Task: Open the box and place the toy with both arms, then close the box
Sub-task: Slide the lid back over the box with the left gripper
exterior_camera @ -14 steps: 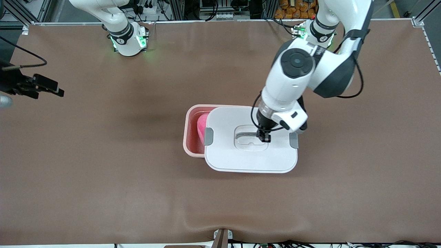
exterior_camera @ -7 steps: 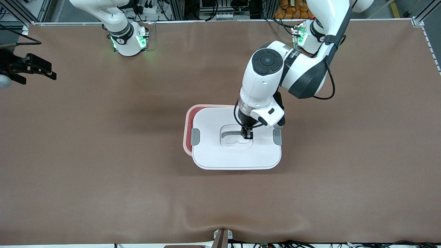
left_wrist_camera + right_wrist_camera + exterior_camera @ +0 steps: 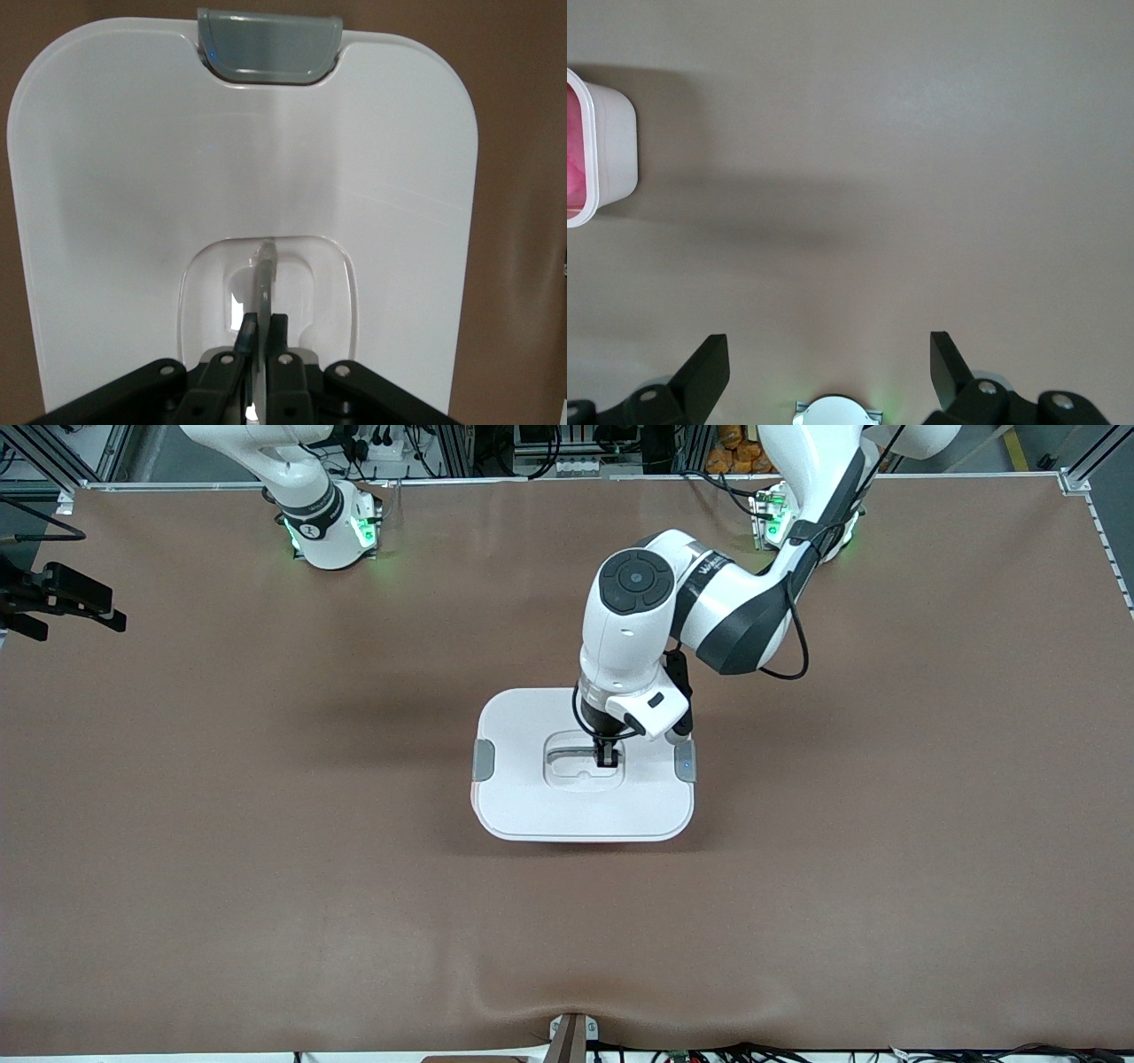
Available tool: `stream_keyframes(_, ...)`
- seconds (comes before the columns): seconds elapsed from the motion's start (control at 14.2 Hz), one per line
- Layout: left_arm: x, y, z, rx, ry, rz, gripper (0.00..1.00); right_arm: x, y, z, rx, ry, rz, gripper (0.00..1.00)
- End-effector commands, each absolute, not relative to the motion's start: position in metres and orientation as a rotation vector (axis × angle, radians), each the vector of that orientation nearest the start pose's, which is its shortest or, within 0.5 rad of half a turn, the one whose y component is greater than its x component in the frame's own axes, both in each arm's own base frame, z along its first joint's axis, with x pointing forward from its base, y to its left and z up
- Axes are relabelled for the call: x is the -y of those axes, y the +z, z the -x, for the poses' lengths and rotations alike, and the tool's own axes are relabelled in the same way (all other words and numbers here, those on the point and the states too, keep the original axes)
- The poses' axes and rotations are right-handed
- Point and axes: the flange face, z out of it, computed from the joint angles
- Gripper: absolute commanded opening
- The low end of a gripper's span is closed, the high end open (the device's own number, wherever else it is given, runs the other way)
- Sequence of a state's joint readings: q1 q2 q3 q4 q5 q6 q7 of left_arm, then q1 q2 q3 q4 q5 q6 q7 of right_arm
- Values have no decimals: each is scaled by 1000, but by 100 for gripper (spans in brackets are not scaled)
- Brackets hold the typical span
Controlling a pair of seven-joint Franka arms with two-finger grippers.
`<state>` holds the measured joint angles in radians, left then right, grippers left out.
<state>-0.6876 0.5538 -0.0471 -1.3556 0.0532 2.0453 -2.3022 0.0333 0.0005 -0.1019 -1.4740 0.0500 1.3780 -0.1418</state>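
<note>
At the right arm's end of the table, the right gripper (image 3: pixel 66 598) waits in the air over bare brown table (image 3: pixel 221 824), its fingers (image 3: pixel 704 372) spread wide with nothing between them. In the right wrist view a corner of the box (image 3: pixel 607 146) shows, open there, with pink inside it. At the middle of the table stands the box (image 3: pixel 478 802), of which only a thin pinkish edge shows under the white lid (image 3: pixel 585 810) that covers it in the front view. The toy cannot be seen in the front view. A grey clip (image 3: pixel 484 760) sits at each short end of the lid. The left gripper (image 3: pixel 607 760) is down in the lid's recessed centre, clenched on the thin grey handle (image 3: pixel 265 266), which stands upright between its fingers (image 3: pixel 244 341). The left arm (image 3: pixel 709 602) reaches in from its base.
</note>
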Motion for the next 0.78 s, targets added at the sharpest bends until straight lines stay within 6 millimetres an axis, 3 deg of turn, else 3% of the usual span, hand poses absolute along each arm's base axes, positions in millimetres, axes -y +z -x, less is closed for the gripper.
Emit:
stream_keyframes(0.0,485,410,-537,2310,-86,2327,0,37,657,-535,87,83,3089,100)
stream_keyframes(0.21,492,396,-528,2295,-83,2351,0,48,655,-534,53,84,3089,100)
stream_keyframes(0.42,493,392,-525,2335,-77,2315,0,50,649,-538,49,109,3084,100)
stream_keyframes(0.7,495,387,-526,2373,-99,2325,0,44,656,-535,70,94,3091,100)
